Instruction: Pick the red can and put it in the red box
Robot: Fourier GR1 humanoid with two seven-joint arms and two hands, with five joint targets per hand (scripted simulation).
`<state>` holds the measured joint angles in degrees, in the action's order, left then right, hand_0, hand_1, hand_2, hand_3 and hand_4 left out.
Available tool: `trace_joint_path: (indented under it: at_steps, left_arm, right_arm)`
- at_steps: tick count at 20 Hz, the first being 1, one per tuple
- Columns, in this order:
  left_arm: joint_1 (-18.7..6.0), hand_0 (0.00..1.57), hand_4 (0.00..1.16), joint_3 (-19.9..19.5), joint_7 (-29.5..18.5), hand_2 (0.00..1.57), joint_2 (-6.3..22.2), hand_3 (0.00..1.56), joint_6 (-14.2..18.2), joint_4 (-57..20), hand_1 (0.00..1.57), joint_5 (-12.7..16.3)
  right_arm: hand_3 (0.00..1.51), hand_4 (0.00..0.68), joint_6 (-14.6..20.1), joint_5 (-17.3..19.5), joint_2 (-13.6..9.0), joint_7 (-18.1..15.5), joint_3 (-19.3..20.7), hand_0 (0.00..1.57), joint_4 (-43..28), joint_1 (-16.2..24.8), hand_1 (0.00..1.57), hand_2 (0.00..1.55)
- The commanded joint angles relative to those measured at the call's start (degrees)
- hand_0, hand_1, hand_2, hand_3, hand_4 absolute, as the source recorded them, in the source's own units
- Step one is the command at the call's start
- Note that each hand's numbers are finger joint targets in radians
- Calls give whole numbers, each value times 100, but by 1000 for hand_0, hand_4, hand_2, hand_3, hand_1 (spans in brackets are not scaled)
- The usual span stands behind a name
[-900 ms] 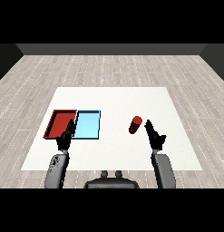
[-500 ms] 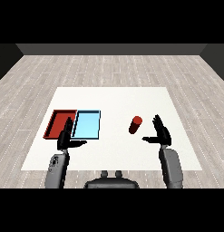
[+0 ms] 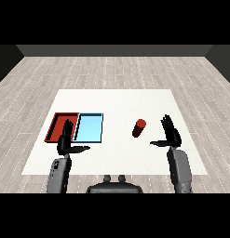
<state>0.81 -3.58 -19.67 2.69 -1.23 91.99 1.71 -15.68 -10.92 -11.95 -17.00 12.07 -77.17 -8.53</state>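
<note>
The right hand is held up near the table's right edge, fingers straight, nothing held, apart from the red can. The left hand is spread open too, by the front edge.

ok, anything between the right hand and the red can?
Nothing visible. Bare white table lies between the open right hand and the upright red cylindrical can. The hand sits to the can's right, apart from it.
</note>
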Motion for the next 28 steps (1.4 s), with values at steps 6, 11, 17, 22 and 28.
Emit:
trace_joint_path:
  at_steps: [6, 11, 17, 22, 28]
  left_arm:
    - [140, 0, 0, -72, -474, 0, 41, 0, -150, -203, 0, 80]
    - [164, 0, 0, -156, -274, 0, 181, 0, -245, 33, 0, 139]
    - [138, 0, 0, -65, -760, 0, -4, 0, -104, -430, 0, -13]
    - [157, 0, 0, 64, -439, 0, -57, 0, -78, -83, 0, 32]
    - [105, 0, 0, 64, 68, 0, -47, 0, -58, 304, 0, 181]
  right_arm:
    - [0, 0, 2, 108, 70, -562, 79, 0, 511, -100, 0, 0]
    - [0, 0, -140, -169, -109, -228, 235, 0, 465, -95, 0, 0]
    - [0, 0, 147, 134, 120, -504, -14, 0, 987, -556, 0, 0]
    - [0, 0, 101, -40, 50, -493, 143, 0, 1863, -1214, 0, 0]
    - [0, 0, 226, 56, 274, -531, -65, 0, 2109, -1268, 0, 0]
